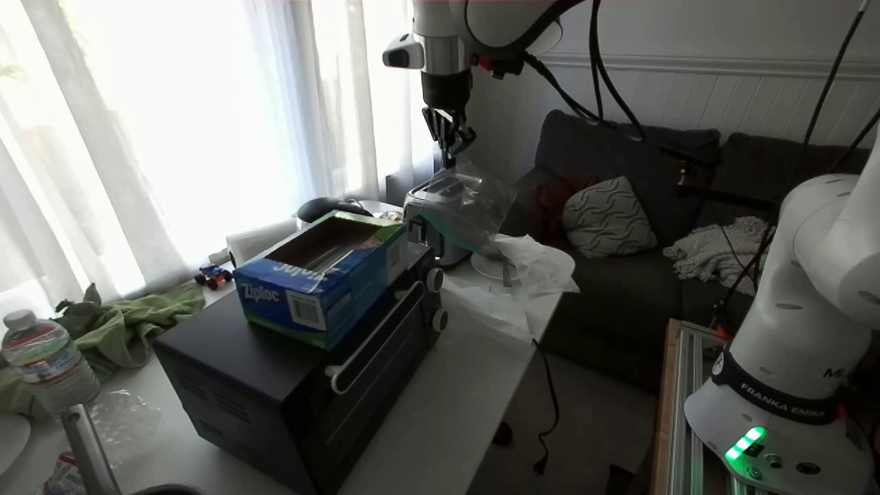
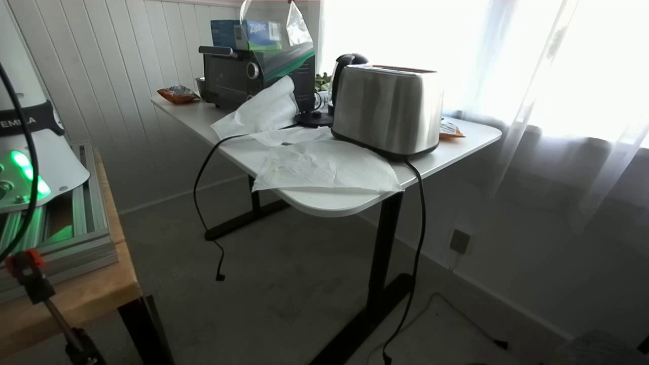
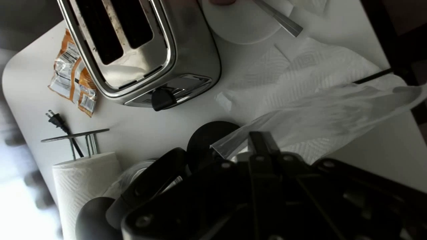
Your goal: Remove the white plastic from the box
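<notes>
My pincer [image 1: 447, 162] is together, clamped on the clear plastic bag [image 1: 478, 203], and there it hangs, below me and well outside the Ziploc box [image 1: 364, 292]! The box, look, perches on the black toaster oven [image 1: 227, 350], top gaping; pale streaks [image 1: 333, 258] glint in there, but it's too dark for me to say what they are.

Over in an exterior view, the top edge slices off the bag's upper end, and the film crosses in front of part of the box. Only the bag's green strip [image 2: 289, 66] reads crisply, slanting before the oven; the rest goes so see-through I lose its outline.

Wrist view, and it's murky down here! The bag smears into milky film over the paper towels [image 3: 313, 65], and I can't pick a clean edge between the two whites. My fingertips [image 3: 258, 142] are near-black, the line of contact lost in shadow. A black handle [image 3: 160, 173] pokes out, the thing it belongs to half hidden behind my own bulk. Up top, the frame crops the toaster [image 3: 140, 50] and the plate [image 3: 247, 26], and a dark reddish thing [image 3: 223, 1] shows just a sliver: no telling what that is.
</notes>
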Controlling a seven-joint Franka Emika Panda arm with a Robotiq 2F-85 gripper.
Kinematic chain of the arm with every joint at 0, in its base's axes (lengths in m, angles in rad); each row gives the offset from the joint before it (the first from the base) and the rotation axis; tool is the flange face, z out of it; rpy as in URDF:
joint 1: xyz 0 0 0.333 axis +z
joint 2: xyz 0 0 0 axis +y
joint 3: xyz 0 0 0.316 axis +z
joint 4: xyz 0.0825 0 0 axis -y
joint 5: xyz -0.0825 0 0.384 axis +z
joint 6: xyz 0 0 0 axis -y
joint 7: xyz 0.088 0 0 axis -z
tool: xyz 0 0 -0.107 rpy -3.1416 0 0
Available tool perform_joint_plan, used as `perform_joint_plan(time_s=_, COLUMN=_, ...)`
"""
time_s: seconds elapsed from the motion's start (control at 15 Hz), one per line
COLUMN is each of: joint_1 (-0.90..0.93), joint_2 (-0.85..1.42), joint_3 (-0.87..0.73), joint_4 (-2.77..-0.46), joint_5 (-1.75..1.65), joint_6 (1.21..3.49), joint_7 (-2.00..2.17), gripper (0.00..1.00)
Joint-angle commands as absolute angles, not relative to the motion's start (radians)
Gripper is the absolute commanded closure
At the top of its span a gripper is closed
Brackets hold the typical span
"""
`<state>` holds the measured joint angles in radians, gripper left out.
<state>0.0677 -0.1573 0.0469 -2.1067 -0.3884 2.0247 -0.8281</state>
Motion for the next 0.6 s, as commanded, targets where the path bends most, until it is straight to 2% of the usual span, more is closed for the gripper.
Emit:
perform_joint_plan(time_s=0.0, joint_1=0.068, joint_2=-0.207, joint_3=0.044, joint_4=-2.167, joint_5=-0.388, joint_6=2.028, joint_7=-0.791, gripper=0.67)
perform_joint_plan(time_s=0.53, joint_1=0.066, joint_2=-0.276, joint_3=0.028, joint_4=-2.229, joint_5=-0.381, joint_6=2.024, joint_7=-0.775, gripper=0.12)
